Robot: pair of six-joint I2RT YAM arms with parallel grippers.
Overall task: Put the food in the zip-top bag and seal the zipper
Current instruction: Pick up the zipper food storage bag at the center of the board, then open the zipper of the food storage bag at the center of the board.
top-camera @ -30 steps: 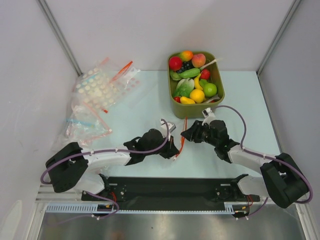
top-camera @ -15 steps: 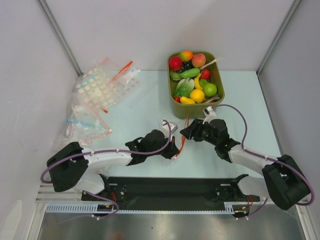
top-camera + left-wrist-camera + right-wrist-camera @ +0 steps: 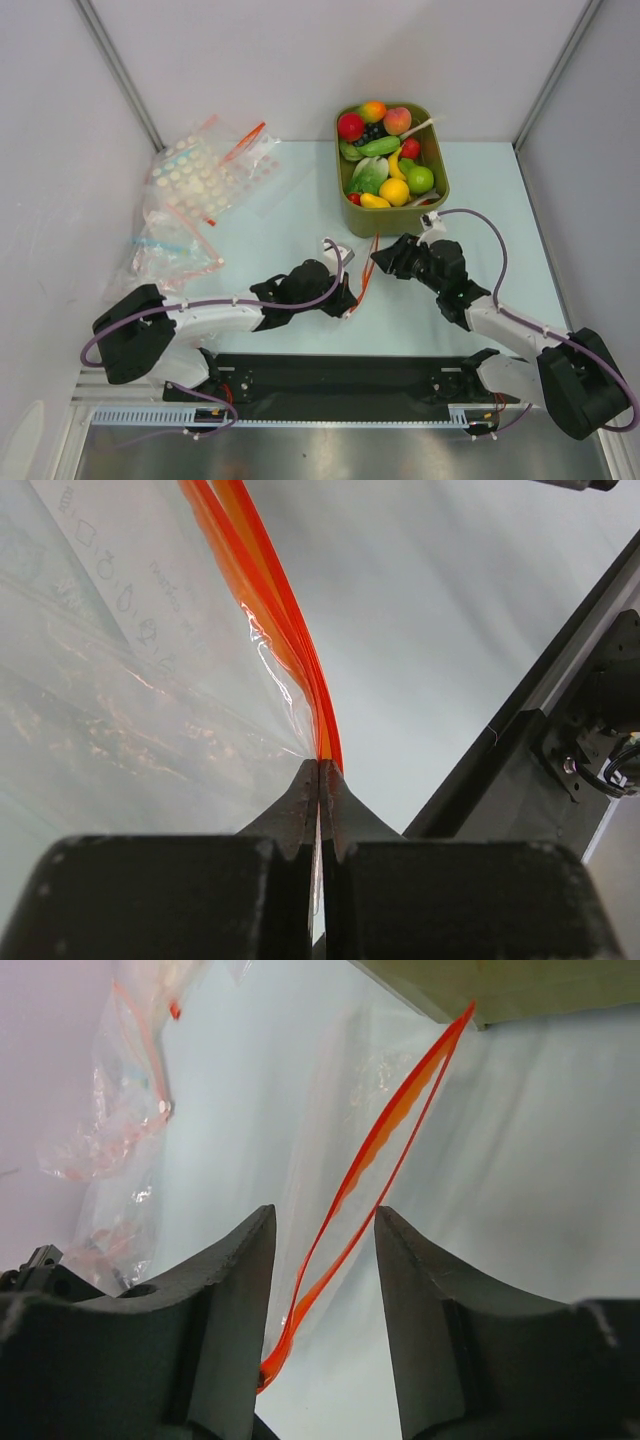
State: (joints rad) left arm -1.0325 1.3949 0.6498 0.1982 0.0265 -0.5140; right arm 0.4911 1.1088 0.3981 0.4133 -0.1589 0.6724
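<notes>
Orange zipper (image 3: 398, 1112) is running lengthwise straight ahead of the right gripper (image 3: 325, 1215), framed between its parted jaws. Left gripper (image 3: 320, 772) is clamping the zipper's near end, holding the bag (image 3: 120, 700). Food (image 3: 385, 160) is sitting beyond, in the tub (image 3: 441, 170).

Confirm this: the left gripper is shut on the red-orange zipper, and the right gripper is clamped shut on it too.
Wrong on the right gripper: it is open, jaws apart with the zipper running between them, as the right wrist view shows. The left gripper is indeed shut on the zipper.

Overhead, the left pincer (image 3: 349, 304) seems to hide the zipper's (image 3: 367, 275) lower end.
</notes>
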